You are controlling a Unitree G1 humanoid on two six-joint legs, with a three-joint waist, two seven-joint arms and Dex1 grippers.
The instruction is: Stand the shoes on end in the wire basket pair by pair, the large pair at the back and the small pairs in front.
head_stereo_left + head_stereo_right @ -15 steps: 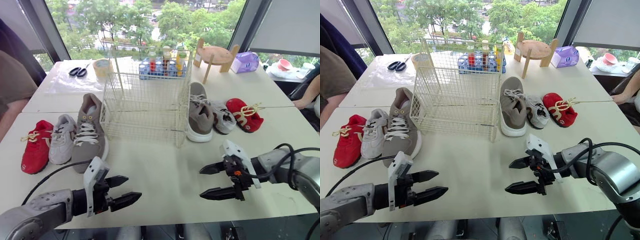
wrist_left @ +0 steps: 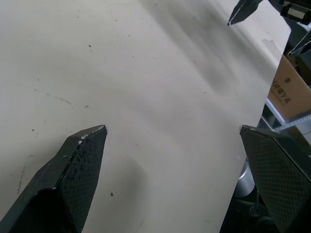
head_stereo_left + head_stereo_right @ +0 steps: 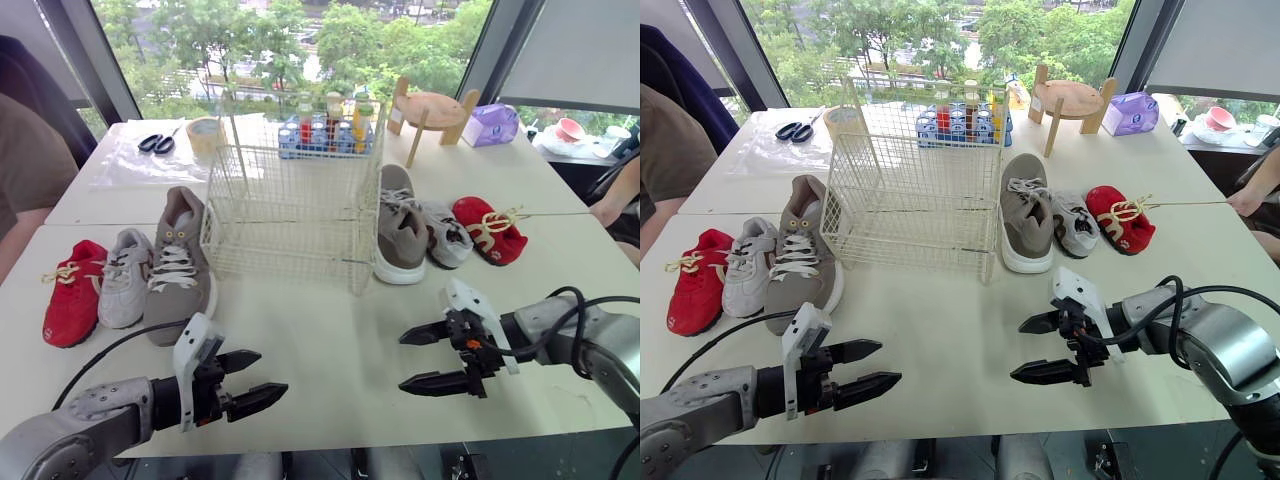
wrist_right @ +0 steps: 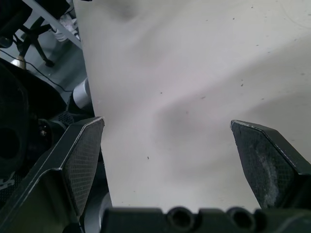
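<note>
A white wire basket (image 3: 288, 215) stands empty at the table's middle. To its left lie a large grey shoe (image 3: 177, 262), a small white-grey shoe (image 3: 124, 276) and a small red shoe (image 3: 73, 291). To its right lie the other large grey shoe (image 3: 398, 226), small grey shoe (image 3: 445, 233) and small red shoe (image 3: 487, 229). My left gripper (image 3: 253, 377) hovers open near the front edge, below the left shoes. My right gripper (image 3: 422, 357) hovers open in front of the right shoes. Both hold nothing.
Behind the basket stand a blue crate of bottles (image 3: 328, 128), a wooden stand (image 3: 433, 110), a purple box (image 3: 489, 124), tape (image 3: 204, 130) and scissors (image 3: 155, 143). A person sits at the left (image 3: 25, 170); another person's arm (image 3: 616, 190) rests at the right.
My left gripper has stayed nearly in place over the table. The right gripper has barely moved. The arm at the right edge is still in about the same place.
</note>
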